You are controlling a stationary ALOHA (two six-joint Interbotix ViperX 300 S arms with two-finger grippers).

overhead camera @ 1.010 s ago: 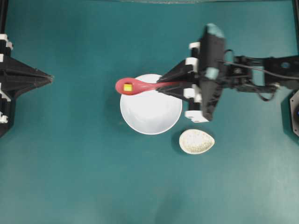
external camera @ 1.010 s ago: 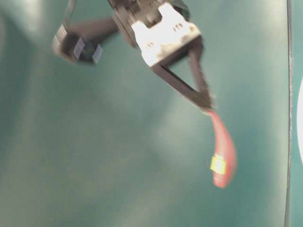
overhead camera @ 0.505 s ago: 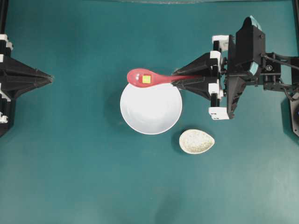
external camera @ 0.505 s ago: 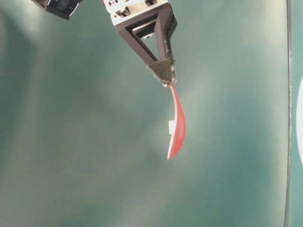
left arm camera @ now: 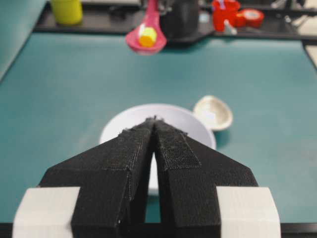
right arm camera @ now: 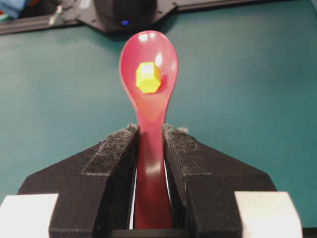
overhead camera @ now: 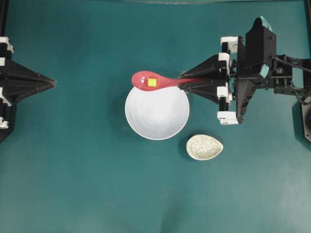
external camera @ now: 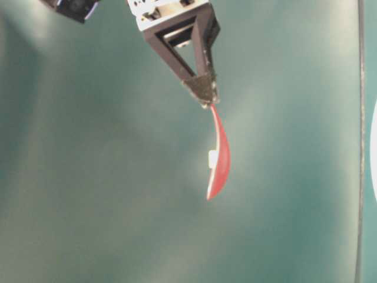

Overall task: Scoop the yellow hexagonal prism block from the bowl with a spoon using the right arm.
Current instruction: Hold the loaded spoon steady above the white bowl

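Matte teal tabletop; right claw clamps glossy spoon cradling faceted yellow block; left claw closed.

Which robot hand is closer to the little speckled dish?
The right. The right gripper sits just above and a bit left of the speckled dish, holding the spoon. The left gripper waits far left, past the bowl.

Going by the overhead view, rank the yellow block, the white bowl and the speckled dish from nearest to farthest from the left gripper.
From the left gripper:
1. Bowl: its near rim is closest, mid-table.
2. Yellow block: in the spoon held over the bowl's far rim.
3. Speckled dish: farthest, beyond the bowl toward the right arm's side.
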